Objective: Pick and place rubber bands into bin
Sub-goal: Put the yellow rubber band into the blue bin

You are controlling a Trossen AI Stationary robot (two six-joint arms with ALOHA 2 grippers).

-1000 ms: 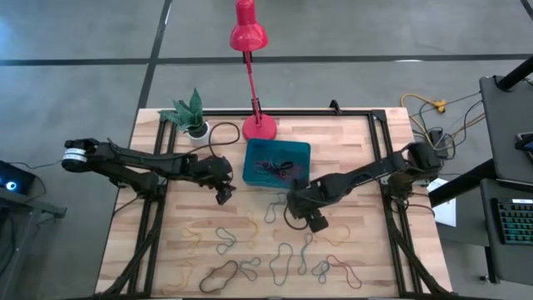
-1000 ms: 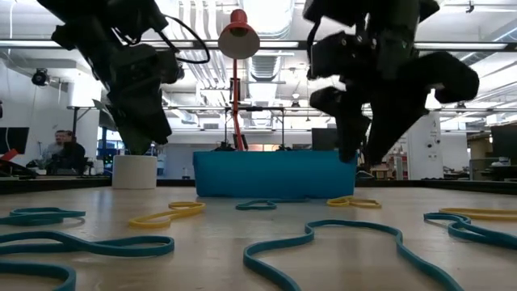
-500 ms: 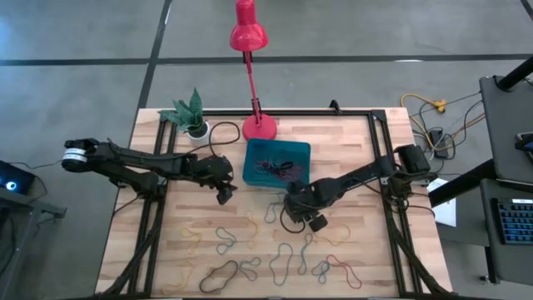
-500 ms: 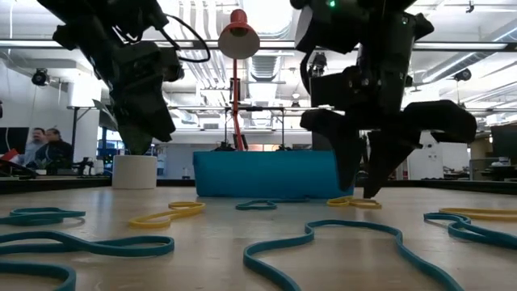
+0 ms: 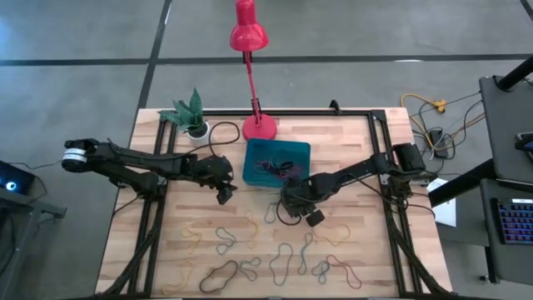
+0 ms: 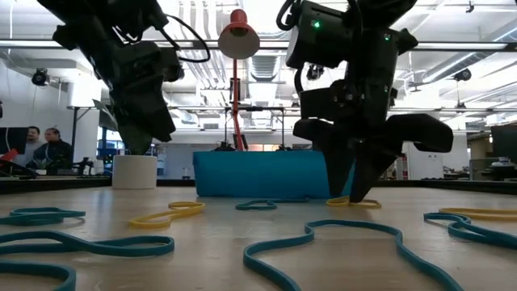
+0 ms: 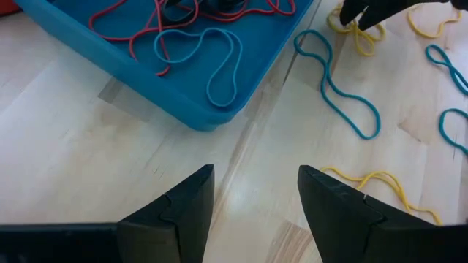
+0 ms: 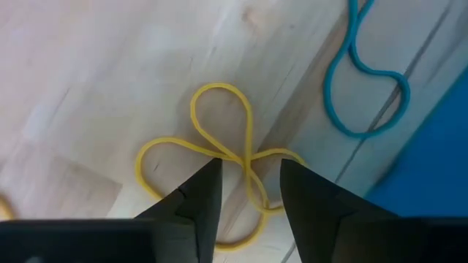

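Observation:
The teal bin (image 5: 277,162) stands mid-table and holds red, blue and black rubber bands (image 7: 191,44). Several more rubber bands (image 5: 250,250) lie flat on the wood nearer the near edge. My right gripper (image 5: 286,203) is open and down close to the table, just near of the bin. Its fingers stand on either side of the crossing of a yellow band (image 8: 219,157), which lies flat by the bin's near wall (image 6: 355,202). My left gripper (image 5: 225,196) is open and hovers off the bin's near left corner (image 7: 208,117).
The red lamp's base (image 5: 259,127), a small white plant pot (image 5: 196,129) and a black cable loop (image 5: 223,133) sit along the far edge. A blue band (image 8: 362,88) lies right beside the yellow one. People show in the room beyond the table (image 6: 44,149).
My right gripper has come down from well above the table to just over it. It has also shifted only slightly toward the table's left, onto the yellow band by the bin. The bands have not moved.

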